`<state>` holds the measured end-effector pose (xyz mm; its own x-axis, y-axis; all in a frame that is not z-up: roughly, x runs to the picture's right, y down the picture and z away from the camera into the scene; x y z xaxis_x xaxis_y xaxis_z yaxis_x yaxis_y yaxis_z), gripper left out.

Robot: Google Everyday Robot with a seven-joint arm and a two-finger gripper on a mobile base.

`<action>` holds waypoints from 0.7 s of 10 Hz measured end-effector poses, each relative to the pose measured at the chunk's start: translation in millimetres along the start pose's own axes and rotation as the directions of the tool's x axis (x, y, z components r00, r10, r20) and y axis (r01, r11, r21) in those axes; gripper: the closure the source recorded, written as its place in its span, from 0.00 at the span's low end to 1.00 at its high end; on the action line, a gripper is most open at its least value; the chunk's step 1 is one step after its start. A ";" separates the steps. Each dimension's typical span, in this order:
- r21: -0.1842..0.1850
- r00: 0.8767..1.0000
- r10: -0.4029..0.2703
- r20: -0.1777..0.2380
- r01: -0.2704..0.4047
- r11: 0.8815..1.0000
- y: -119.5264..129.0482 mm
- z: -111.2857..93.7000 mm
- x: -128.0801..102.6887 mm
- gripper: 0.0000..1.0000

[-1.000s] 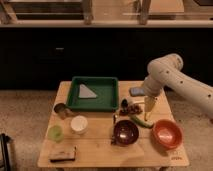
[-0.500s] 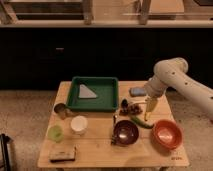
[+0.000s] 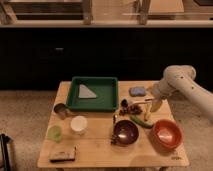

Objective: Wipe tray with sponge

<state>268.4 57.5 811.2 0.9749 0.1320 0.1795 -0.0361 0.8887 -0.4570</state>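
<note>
We are viewing the dark-green tray (image 3: 93, 79) sitting at the far edge of the tabletop (image 3: 95, 150), slightly left of centre. A flat grey triangular piece (image 3: 86, 92) is lying inside its left half. The blue-grey sponge (image 3: 137, 91) is resting outside the tray, near its right rim, toward the far right corner. The hand (image 3: 156, 104) is hovering by the right edge, close to the sponge but apart from it. A dark clump of small items (image 3: 131, 107) is lying in front of the sponge. A purple bowl (image 3: 125, 131) and an orange-red bowl (image 3: 166, 134) are occupying the near right part. A metal cup (image 3: 61, 110), a white cup (image 3: 78, 124) and a pale green cup (image 3: 55, 132) are standing toward the left edge. A tan block with a dark near edge is lying at the near left corner.
</note>
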 end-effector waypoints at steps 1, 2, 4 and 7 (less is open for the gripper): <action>0.015 1.000 0.002 0.000 -0.002 1.000 -7.4 2.6 1.3 0.20; 0.027 1.000 0.002 0.001 -0.002 1.000 -13.0 4.6 1.6 0.20; 0.052 1.000 0.007 -0.002 -0.007 0.999 -30.6 12.0 3.7 0.20; 0.053 1.000 0.006 -0.008 -0.006 0.999 -49.9 23.2 5.4 0.20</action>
<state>270.4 24.0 855.2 0.9763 0.1341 0.1698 -0.0535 0.9100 -0.4111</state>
